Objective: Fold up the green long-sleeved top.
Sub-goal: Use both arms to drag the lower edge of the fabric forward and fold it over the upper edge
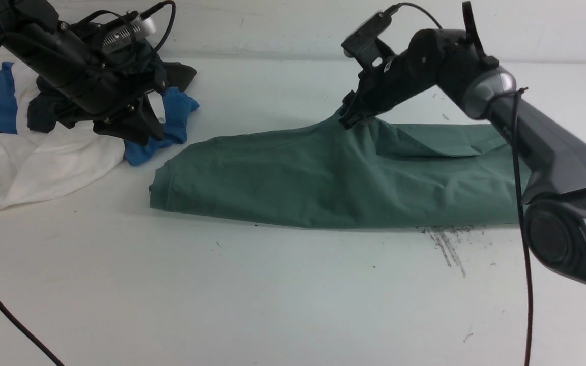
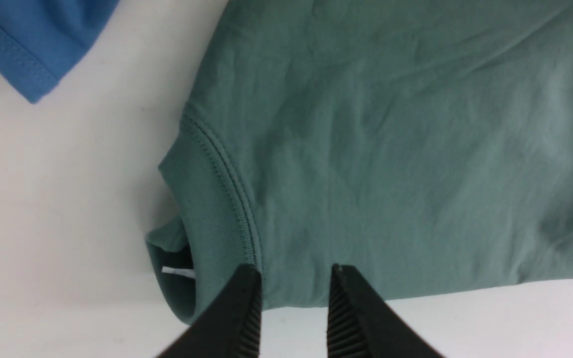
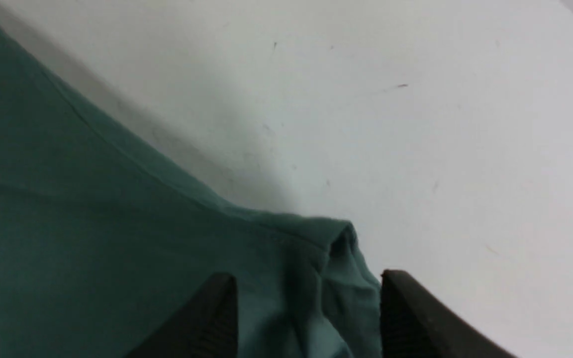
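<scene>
Top: the green long-sleeved top point(image 1: 323, 178) lies mid-table as 1 long band running from my left to my right. Its right end passes behind my right arm.
Collar: the collar point(image 2: 217, 199) sits at the band's left end, with a white neck tag point(image 2: 177, 271) peeking out from inside it.
Far edge: here the cloth rises in 1 small tent, right up to my right gripper.
Right gripper: the right gripper point(image 1: 350, 118) has its jaws spread wide with a bunched ridge of green between them. I judge it is not pinching that ridge.
Left gripper: the left gripper point(image 1: 138, 124) hangs raised over the collar end with only a narrow gap between its jaws, and it carries nothing.
Neighbours: a blue garment point(image 1: 171, 122) lies near the collar but apart from it. A white garment point(image 1: 33, 168) and a dark garment point(image 1: 176, 73) are heaped further left.
Table: the table point(image 1: 272, 305) is bare white in front, with scuff marks point(image 1: 445, 244) just beside the near hem.
Stage: my call is that the lengthwise folds are done and the crosswise fold is not yet made.
Risk 1: if I lift the right gripper while cloth snags on a fingertip, the tent would drag and open the layers.
Risk 2: if I close on only 1 layer at the far edge, the band would peel apart instead of folding over.
Risk 3: my left gripper hangs over the collar end, so a careless descent could catch blue cloth along with green.
Risk 4: the far-edge tent could be trapped as a crease if I fold over it.
</scene>
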`<action>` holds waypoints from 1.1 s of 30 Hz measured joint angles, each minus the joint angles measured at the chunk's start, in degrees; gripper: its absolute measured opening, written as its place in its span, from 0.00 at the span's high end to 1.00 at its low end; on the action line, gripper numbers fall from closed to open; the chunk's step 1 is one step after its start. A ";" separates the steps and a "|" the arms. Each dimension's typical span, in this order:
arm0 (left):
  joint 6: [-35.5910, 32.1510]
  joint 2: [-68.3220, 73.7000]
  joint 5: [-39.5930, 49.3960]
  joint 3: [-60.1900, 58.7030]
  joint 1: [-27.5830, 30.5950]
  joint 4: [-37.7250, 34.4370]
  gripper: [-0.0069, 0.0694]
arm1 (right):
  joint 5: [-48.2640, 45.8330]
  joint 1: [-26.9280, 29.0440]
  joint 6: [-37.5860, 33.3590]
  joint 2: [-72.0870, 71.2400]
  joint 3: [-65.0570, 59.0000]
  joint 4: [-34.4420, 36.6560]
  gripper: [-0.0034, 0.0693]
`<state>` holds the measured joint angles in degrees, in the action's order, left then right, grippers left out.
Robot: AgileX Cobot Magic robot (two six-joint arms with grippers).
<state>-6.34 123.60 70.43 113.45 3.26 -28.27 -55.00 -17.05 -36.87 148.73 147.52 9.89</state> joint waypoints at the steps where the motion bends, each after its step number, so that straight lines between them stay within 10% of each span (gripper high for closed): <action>1: -0.05 0.00 0.00 0.00 0.00 0.00 0.67 | -2.25 0.00 1.04 -1.35 0.00 -1.88 0.40; 4: -0.05 0.00 0.00 0.00 0.00 0.00 0.67 | -8.23 0.00 4.54 -4.97 0.05 -7.01 0.42; 12: -0.05 0.05 -0.53 0.11 0.00 0.02 0.67 | -16.54 4.51 22.93 -16.59 -4.75 -20.34 0.95; 21: -0.51 0.11 -0.37 0.11 0.00 0.02 0.67 | -16.63 13.97 28.87 -20.73 -27.82 -8.75 0.97; 33: -0.51 0.11 -0.04 0.11 0.00 0.02 0.67 | -8.99 18.04 26.06 -10.00 -27.92 1.15 0.97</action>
<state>-6.85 123.71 70.39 113.56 3.26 -28.24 -63.99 0.99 -10.80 138.73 119.60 11.04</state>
